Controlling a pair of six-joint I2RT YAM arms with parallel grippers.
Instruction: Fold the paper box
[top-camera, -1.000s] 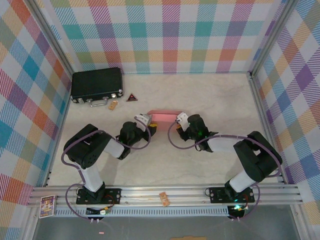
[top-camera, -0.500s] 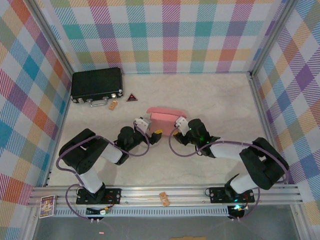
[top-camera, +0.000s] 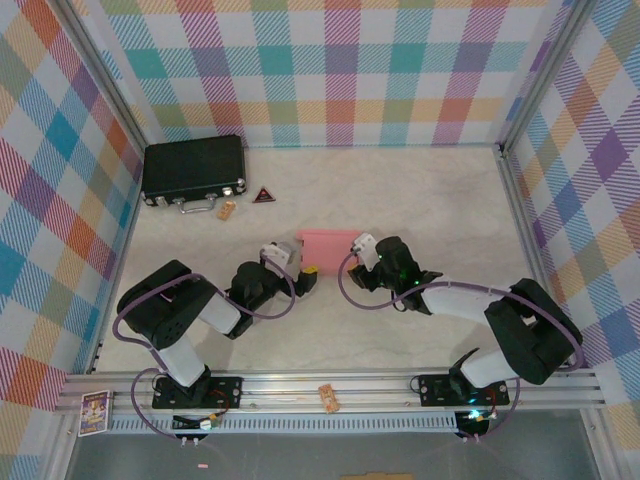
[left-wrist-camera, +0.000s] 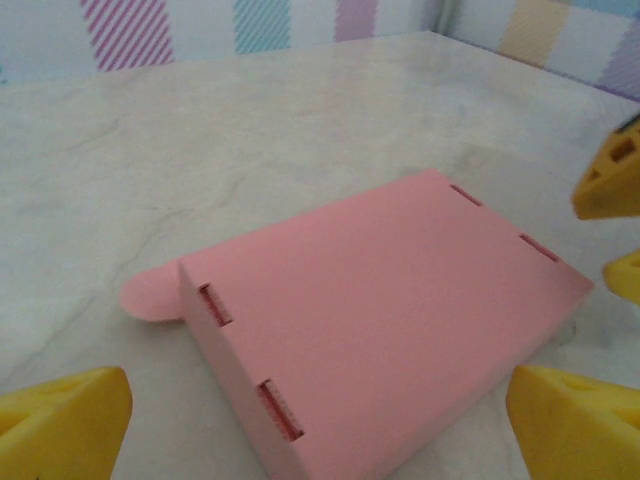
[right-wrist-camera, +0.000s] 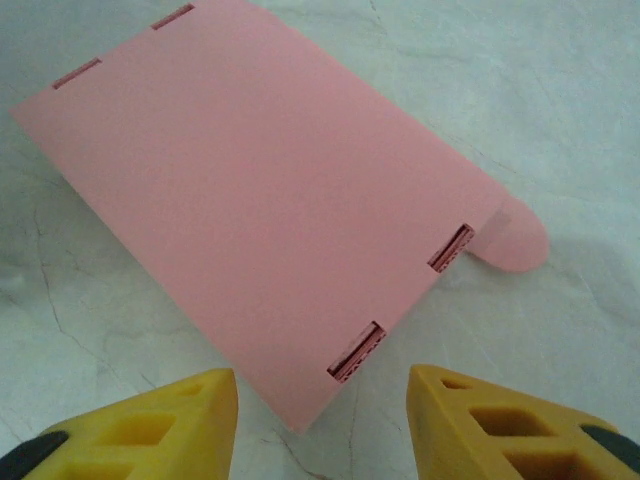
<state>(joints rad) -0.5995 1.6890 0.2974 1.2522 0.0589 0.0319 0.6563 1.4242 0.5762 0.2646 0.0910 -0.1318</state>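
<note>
Salmon-pink thin-card box (top-camera: 330, 242) lies closed on pale marbled desk (top-camera: 420, 190). Left fingers (left-wrist-camera: 60, 425) wide open, right fingers (right-wrist-camera: 150, 420) half open (both empty, beside it). Risk: protruding round tab (right-wrist-camera: 515, 240) looks untucked, so box may spring open.

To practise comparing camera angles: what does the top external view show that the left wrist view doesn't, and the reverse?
Top external adds the black case by the back-left corner and a small dark triangle beside it. Left wrist adds detail: the paper box has slotted tabs along its edges and a rounded flap lying on the table. Shared: the pink box itself, folded shut, on the table.
</note>
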